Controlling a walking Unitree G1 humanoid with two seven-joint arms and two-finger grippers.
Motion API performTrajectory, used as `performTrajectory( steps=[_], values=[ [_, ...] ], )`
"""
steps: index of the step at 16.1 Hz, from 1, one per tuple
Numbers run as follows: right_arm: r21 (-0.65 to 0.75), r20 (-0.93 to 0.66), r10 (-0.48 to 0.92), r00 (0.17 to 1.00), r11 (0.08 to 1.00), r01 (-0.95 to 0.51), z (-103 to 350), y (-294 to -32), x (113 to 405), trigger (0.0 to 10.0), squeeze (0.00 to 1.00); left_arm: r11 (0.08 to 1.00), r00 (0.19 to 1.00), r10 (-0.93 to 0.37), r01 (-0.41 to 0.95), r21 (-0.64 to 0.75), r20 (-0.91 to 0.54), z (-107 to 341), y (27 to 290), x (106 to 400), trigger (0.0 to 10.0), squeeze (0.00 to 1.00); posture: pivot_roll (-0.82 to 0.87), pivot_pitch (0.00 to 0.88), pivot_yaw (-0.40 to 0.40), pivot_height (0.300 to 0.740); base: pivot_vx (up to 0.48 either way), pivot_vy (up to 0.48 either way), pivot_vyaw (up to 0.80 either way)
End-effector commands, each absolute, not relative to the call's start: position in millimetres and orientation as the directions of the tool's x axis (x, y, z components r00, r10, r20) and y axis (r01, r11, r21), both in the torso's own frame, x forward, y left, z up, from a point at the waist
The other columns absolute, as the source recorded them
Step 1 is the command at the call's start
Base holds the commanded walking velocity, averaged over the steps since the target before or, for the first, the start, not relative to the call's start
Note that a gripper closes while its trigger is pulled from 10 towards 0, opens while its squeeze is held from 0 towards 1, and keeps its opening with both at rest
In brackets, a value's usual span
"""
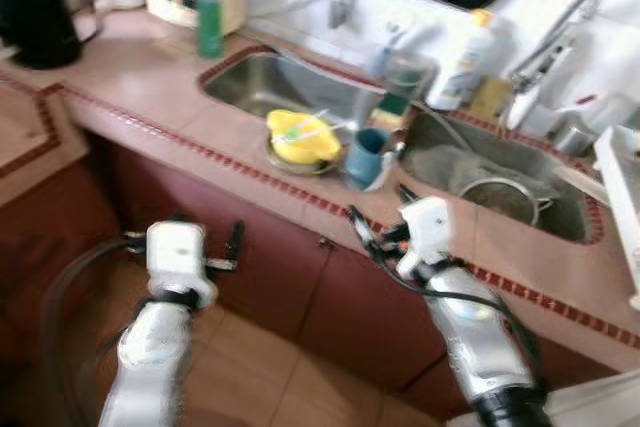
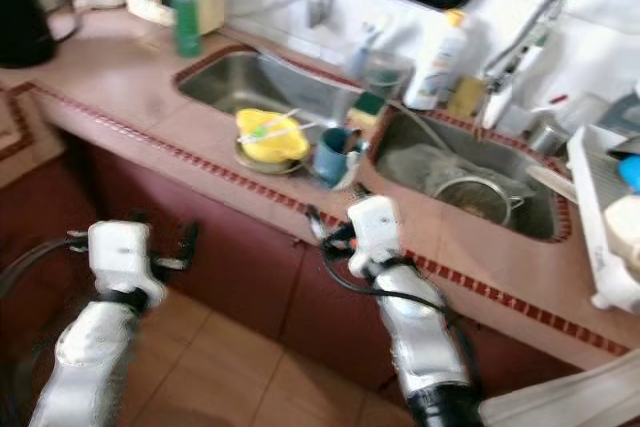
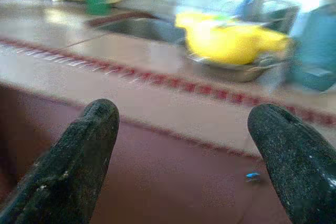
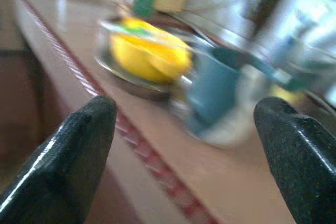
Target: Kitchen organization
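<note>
Lower left of frame: our left gripper [image 1: 182,237] sits below the counter edge [image 1: 240,172] with fingers [image 3: 73,156] spread, empty. Centre frame: the yellow bowl [image 1: 300,135] rests on a metal plate [image 1: 290,160] on the counter in front of the left sink, with the blue cup [image 1: 366,155] just beside it. Lower centre: our right gripper [image 1: 378,217] hovers at the counter edge near the cup, fingers [image 4: 73,156] wide, empty. We judge the cup is the likely first pick: centre it between the fingers, stay level and avoid nudging the bowl.
</note>
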State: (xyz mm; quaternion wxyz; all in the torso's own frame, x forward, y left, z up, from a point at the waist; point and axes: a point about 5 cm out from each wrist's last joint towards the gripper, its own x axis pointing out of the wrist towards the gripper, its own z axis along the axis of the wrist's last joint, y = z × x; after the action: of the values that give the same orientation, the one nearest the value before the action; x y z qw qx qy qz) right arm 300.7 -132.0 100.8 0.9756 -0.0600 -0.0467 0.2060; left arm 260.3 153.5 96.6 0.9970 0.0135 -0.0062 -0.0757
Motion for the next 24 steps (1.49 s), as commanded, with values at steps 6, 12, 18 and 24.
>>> performTrajectory(
  steps=[6,12,18,24],
  values=[
    [-0.139,0.099,0.397,0.913,0.914,-0.382,108.3,-130.6,303.5,10.0,0.0,0.989,0.99,-0.142,0.141,0.044,0.019,99.7,158.2,261.2,10.0,0.0,0.07,0.0,-0.155,0.74,0.292,0.0,0.0],
    [-0.149,0.1,0.375,0.922,0.922,-0.359,108.6,-134.0,306.1,10.0,0.0,0.986,0.985,-0.162,0.16,0.038,0.055,103.9,153.9,262.5,10.0,0.0,0.07,0.0,-0.153,0.74,0.092,0.0,0.0],
    [-0.168,0.109,0.352,0.929,0.928,-0.332,111.2,-137.5,310.5,10.0,0.0,0.983,0.98,-0.185,0.182,0.036,0.072,106.7,150.0,264.4,10.0,0.0,0.07,0.0,-0.154,0.74,0.0,0.0,0.0],
    [-0.186,0.138,0.341,0.93,0.931,-0.314,119.6,-140.0,317.7,10.0,0.0,0.977,0.973,-0.212,0.208,0.056,0.094,112.3,146.5,270.1,10.0,0.0,0.06,0.0,-0.151,0.74,0.0,0.0,0.0]
  ],
)
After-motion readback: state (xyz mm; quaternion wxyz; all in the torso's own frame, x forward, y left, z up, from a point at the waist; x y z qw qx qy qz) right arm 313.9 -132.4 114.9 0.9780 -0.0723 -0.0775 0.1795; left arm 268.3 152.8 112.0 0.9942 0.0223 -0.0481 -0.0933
